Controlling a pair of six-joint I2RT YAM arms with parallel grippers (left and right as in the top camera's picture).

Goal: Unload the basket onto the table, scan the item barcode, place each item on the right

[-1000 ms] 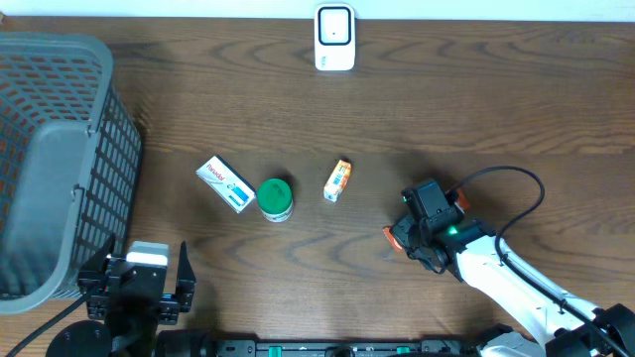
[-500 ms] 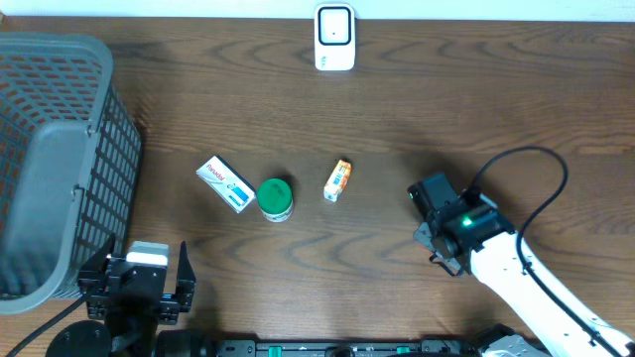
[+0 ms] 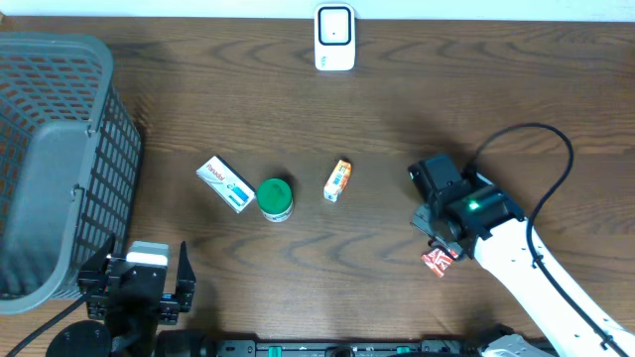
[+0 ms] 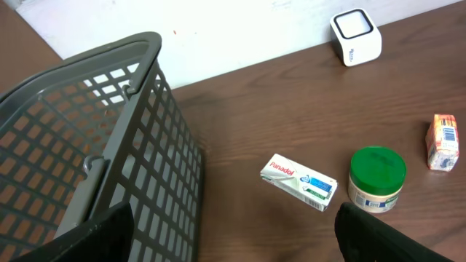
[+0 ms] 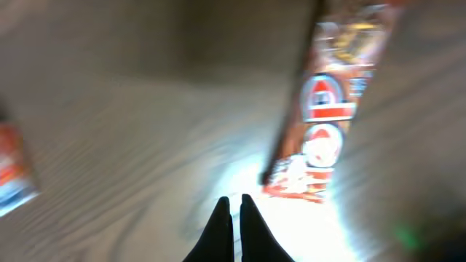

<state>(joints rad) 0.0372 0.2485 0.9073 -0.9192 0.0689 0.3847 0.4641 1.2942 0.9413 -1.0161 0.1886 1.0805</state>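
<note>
While your right gripper (image 5: 234,207) sits pinched shut, seemingly empty, red packet (image 3: 437,261) lies well apart from scanner (image 3: 334,38), to its right. Risk: closed fingers (image 5: 220,231) shove packet instead of grasping; barcode never faces scanner.

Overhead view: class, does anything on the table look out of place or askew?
A red packet is beside the shut right hand, away from the box, jar and carton grouped in the middle. Nothing looks spilled.

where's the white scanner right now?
Overhead view: the white scanner stands at the far edge of the table, near the middle, well beyond the small orange box and touching nothing.
</note>
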